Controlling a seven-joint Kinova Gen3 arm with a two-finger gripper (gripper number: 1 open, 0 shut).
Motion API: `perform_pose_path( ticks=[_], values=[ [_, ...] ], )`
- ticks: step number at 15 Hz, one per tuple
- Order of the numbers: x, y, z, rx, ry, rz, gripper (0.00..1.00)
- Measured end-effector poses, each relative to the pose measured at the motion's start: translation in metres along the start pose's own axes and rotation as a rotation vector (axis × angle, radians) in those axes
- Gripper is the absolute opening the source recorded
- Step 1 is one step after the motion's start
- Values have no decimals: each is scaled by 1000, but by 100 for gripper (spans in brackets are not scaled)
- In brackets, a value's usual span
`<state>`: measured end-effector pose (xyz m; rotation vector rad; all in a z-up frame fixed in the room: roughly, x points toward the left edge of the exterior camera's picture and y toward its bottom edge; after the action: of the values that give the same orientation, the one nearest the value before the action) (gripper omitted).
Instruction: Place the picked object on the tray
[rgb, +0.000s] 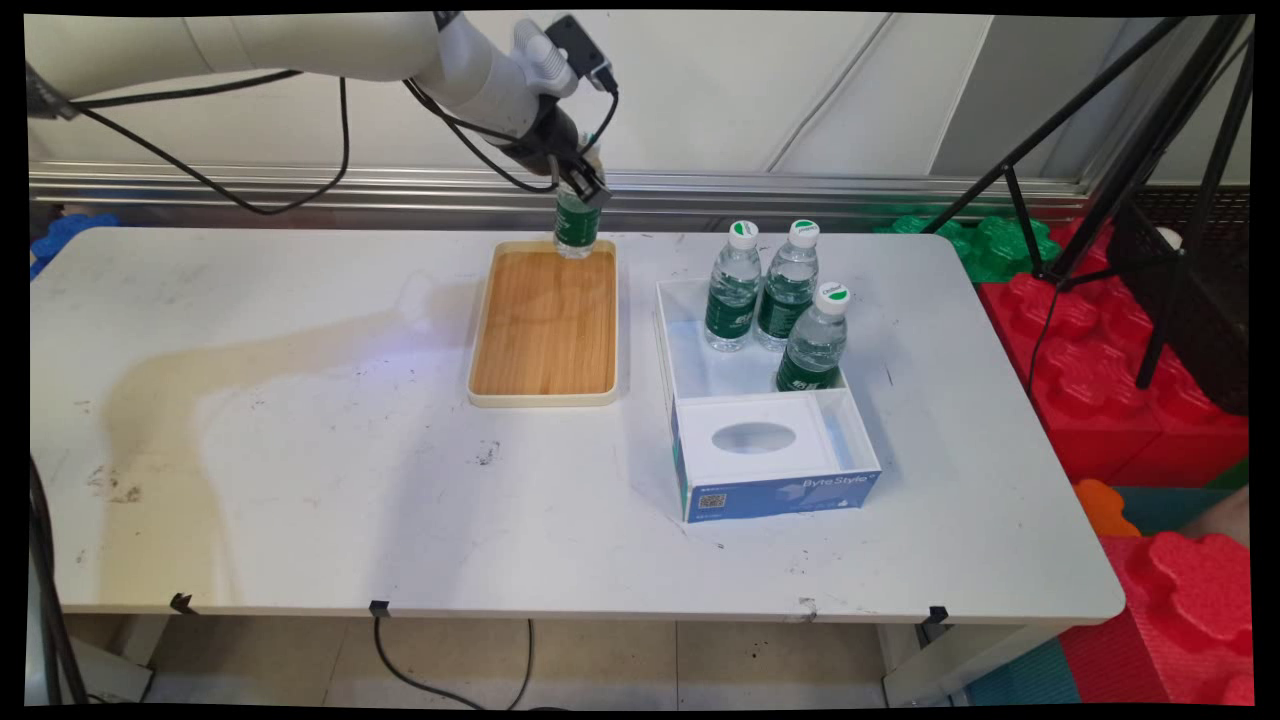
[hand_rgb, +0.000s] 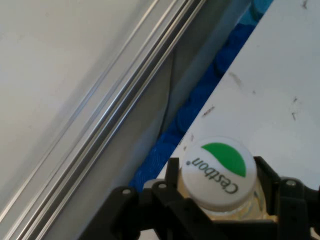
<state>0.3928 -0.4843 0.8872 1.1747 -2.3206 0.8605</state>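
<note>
While the arm (rgb: 300, 45) reaches in from the upper left, bent down at the wrist, I see the gripper (rgb: 580, 188) tilted over the far end of the wooden tray (rgb: 545, 325). Its jaws are clamped on the neck of a water bottle (rgb: 575, 225) with a green label. In the main view that bottle sits at the tray's far right corner, and I cannot tell whether its base touches the wood or hangs just above it. From the hand view I look down on the white cap (hand_rgb: 219, 172) with its green leaf and the word Cestbon, a black finger (hand_rgb: 172, 172) pressed on either side of it.

Most of the held bottle's upper part is hidden behind the gripper in the main view, and the hand view cuts off nearly everything below the cap. The bottle's body is only a pale blur under the linkage.

To the right of the tray stands an open white box (rgb: 760, 390) holding three more bottles (rgb: 733, 290) upright at its far end; its near compartment shows an oval cutout. The box is apart from the tray, with a strip of bare table (rgb: 300, 480) between them. Left of the tray the tabletop is wide and open, though stained. Just behind the tray runs the table's far edge, then the metal rail (rgb: 800, 185) along the wall.
</note>
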Motion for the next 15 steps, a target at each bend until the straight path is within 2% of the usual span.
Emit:
perform_pose_path(
  ticks=[11,12,15],
  values=[
    [-8,-4,35,-61,-7,40,0],
    [-8,-5,37,-64,-6,37,100],
    [-11,-7,39,-67,-1,28,100]
  ],
)
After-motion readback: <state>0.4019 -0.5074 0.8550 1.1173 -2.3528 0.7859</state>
